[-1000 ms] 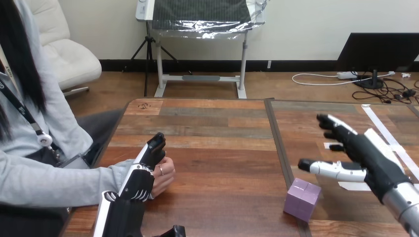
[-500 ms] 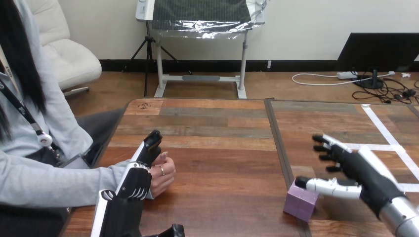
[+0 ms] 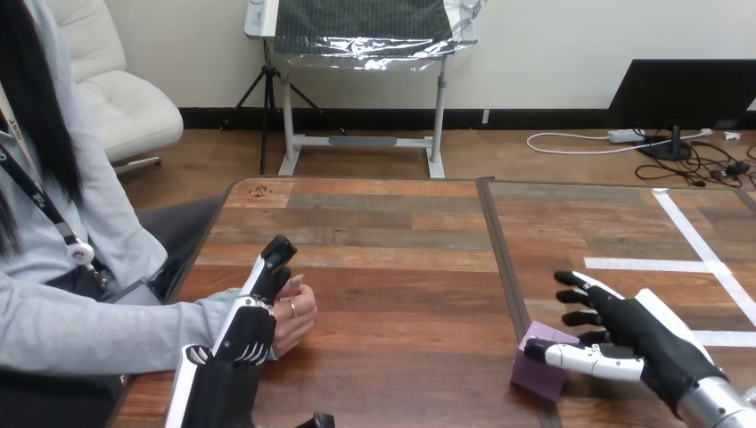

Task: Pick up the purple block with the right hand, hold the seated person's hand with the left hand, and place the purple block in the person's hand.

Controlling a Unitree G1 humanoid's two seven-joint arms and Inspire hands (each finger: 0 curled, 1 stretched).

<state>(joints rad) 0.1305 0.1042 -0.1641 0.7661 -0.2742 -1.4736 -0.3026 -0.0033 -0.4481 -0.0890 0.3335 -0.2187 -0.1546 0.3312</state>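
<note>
Fingers straight, left hand [image 3: 248, 328] lies against the person's hand [image 3: 296, 314] at lower left, not curled round it. Lower right, spread right hand [image 3: 637, 343] rests its thumb on the purple block [image 3: 538, 367] on the table [image 3: 401, 294]: pickup step; its fingers must close next.

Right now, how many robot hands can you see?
2. The left hand is at the left, beside the person's hand. The right hand is at the right, open, its thumb over the purple block.
</note>
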